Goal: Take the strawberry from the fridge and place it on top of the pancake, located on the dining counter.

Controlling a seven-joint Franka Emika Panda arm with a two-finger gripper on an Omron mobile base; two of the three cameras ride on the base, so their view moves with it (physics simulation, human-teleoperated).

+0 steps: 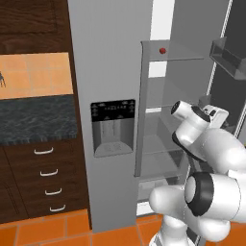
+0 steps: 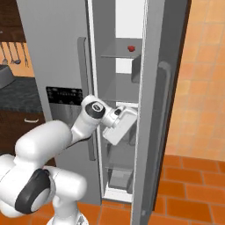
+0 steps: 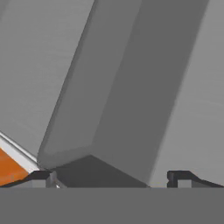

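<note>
The grey fridge stands with its right door swung open. On an upper glass shelf inside lies the tiny red strawberry. My white hand reaches into the opening at mid height, well below that shelf and a little left of the strawberry. In the hand view my gripper is open, its dark fingertips far apart with nothing between them, facing slanted grey inner walls of the fridge. The pancake and the dining counter are out of view.
The closed left fridge door carries a black-panelled dispenser. A black-topped wall counter over dark wood drawers stands left of the fridge. The open door holds clear bins. Orange floor tiles lie to the right.
</note>
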